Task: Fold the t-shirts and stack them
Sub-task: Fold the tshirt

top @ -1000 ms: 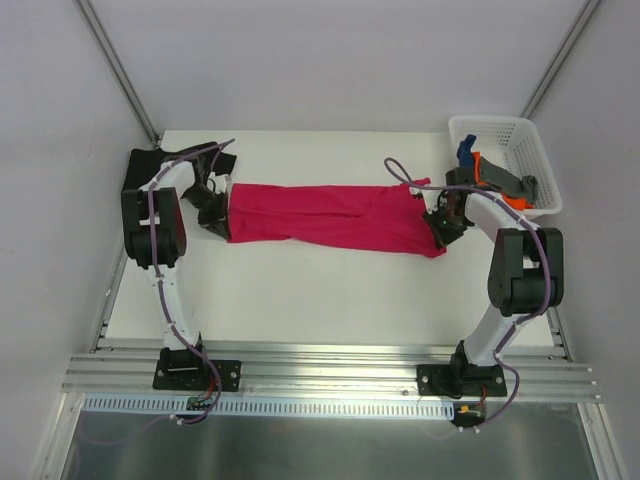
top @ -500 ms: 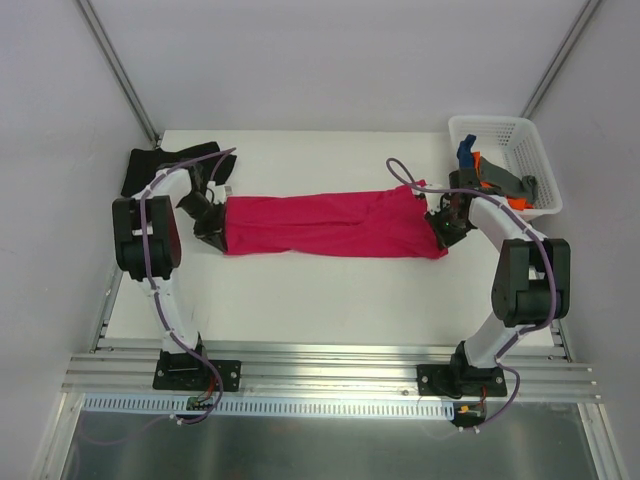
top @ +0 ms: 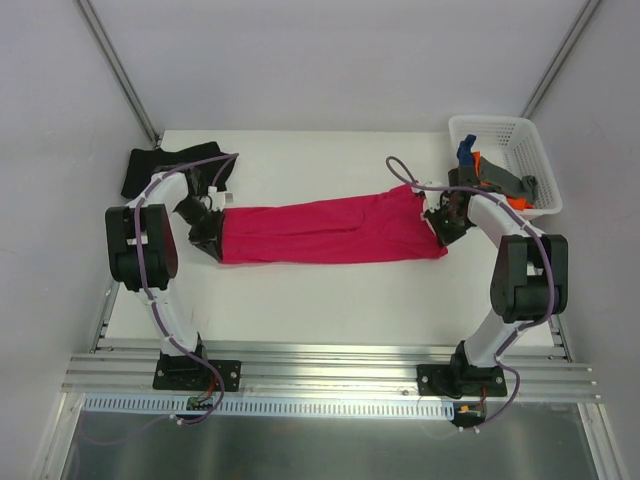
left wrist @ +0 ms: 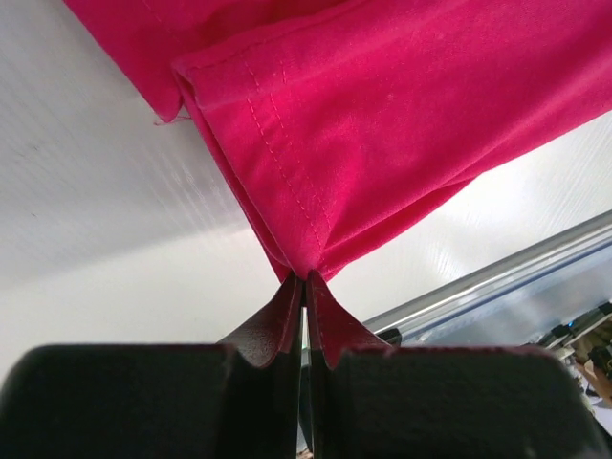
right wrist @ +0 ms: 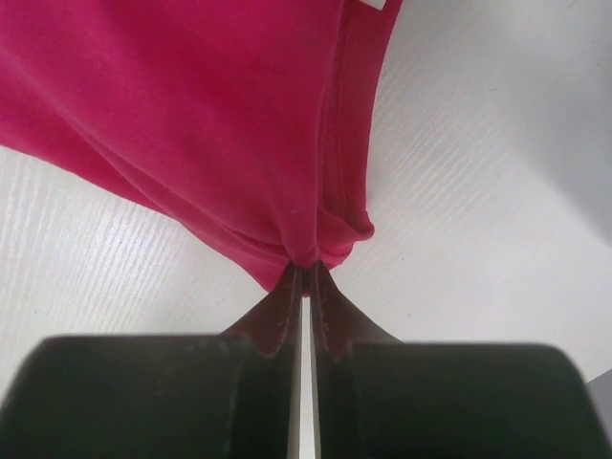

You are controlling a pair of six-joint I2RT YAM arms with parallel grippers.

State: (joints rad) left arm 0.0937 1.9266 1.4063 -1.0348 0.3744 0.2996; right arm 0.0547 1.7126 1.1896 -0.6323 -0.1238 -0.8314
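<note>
- Table (top: 330,300), white, seen from above, with a crimson-pink t-shirt (top: 330,232) stretched in a long band from left to right across its middle.
- My left gripper (left wrist: 304,287) is pinched fully closed on the left end of the crimson-pink t-shirt, at a stitched hem corner. The cloth fans out from between my fingers.
- My right gripper (right wrist: 304,277) is clamped just as tight on the right end, where folds gather beside a seamed edge.
- A black t-shirt (top: 165,165) lies folded at the far left corner, beyond my left arm.
- A white lattice basket (top: 505,135) sits at the far right corner, holding a blue shirt (top: 465,150), an orange shirt (top: 487,170) and a grey shirt (top: 520,185).
</note>
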